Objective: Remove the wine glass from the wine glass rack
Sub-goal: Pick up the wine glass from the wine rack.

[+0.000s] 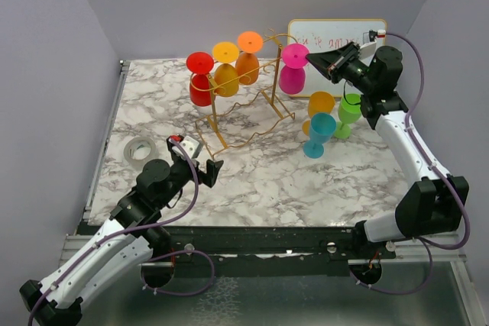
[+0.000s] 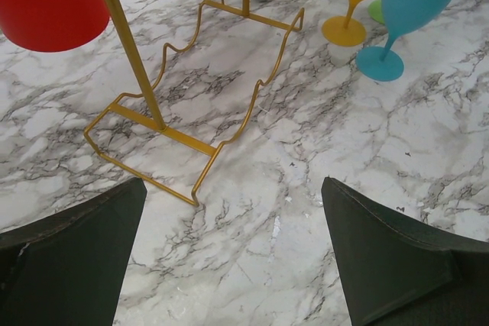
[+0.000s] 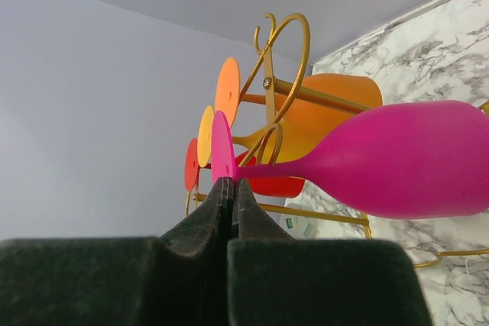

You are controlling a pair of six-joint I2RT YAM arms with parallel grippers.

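Observation:
A magenta wine glass (image 1: 292, 78) hangs upside down at the right end of the gold wire wine glass rack (image 1: 252, 124). My right gripper (image 1: 313, 59) is shut on the edge of its round foot (image 3: 221, 146). In the right wrist view the bowl (image 3: 397, 158) lies to the right and the stem crosses the rack's curled scroll end (image 3: 294, 43); I cannot tell whether it still rests on the rails. Red (image 1: 200, 89), yellow (image 1: 226, 78) and orange (image 1: 247, 66) glasses hang on the rack. My left gripper (image 1: 205, 167) is open over bare marble (image 2: 233, 185) in front of the rack's base (image 2: 191, 139).
Three glasses stand on the table right of the rack: orange (image 1: 321, 104), teal (image 1: 319, 133) and green (image 1: 349, 112). A white-board (image 1: 336, 34) leans at the back wall behind my right gripper. A tape roll (image 1: 140, 150) lies at the left, near my left arm.

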